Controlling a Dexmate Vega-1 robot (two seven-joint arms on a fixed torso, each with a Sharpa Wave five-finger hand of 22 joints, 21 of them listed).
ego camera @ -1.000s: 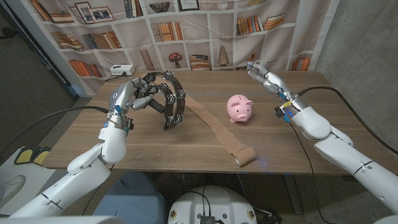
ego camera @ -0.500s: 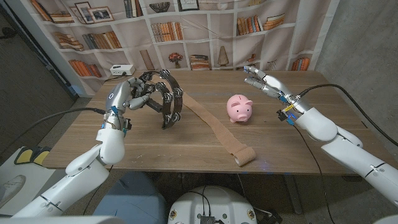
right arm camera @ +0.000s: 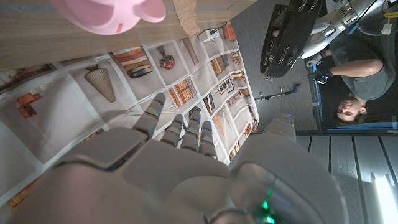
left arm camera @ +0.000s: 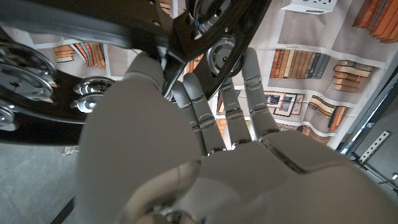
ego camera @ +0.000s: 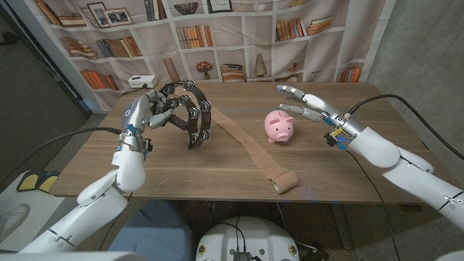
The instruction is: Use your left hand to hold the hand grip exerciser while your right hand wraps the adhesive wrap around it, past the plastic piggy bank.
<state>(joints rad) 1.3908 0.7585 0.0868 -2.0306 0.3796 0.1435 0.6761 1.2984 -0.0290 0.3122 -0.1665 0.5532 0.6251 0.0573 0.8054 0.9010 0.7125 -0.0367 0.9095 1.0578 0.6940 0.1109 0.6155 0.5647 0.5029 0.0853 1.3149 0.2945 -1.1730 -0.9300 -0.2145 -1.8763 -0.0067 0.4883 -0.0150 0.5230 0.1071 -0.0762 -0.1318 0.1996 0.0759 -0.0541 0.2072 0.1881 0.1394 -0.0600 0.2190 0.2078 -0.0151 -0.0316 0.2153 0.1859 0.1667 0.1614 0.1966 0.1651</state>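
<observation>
the left hand (ego camera: 148, 110) is raised over the left part of the wooden surface (ego camera: 181, 163) with its fingers curled around the black ring-shaped object with metal discs (ego camera: 194, 116), which looks like a tambourine rather than a grip exerciser; the ring is held on edge, its lower rim at or just above the surface, i cannot tell which. in the left wrist view the fingers (left arm camera: 205, 118) reach through the black frame (left arm camera: 186, 37) beside the round metal discs. just to the right of that hand, a long tan strip of adhesive wrap (ego camera: 250, 150) starts close to the ring and runs diagonally across the surface toward the near edge, ending in a small roll (ego camera: 286, 180). beyond the strip, nearer the right hand (ego camera: 308, 105), stands the pink plastic piggy bank (ego camera: 279, 126), upright, apart from the wrap. the right hand hovers just beyond and to the right of the piggy bank, fingers spread and extended, holding nothing. the right wrist view shows those straight fingers (right arm camera: 180, 127) with the piggy bank (right arm camera: 109, 14) ahead of them, and a person (right arm camera: 354, 93) at the picture's edge. a bookshelf-printed backdrop (ego camera: 239, 36) hangs behind the surface.
</observation>
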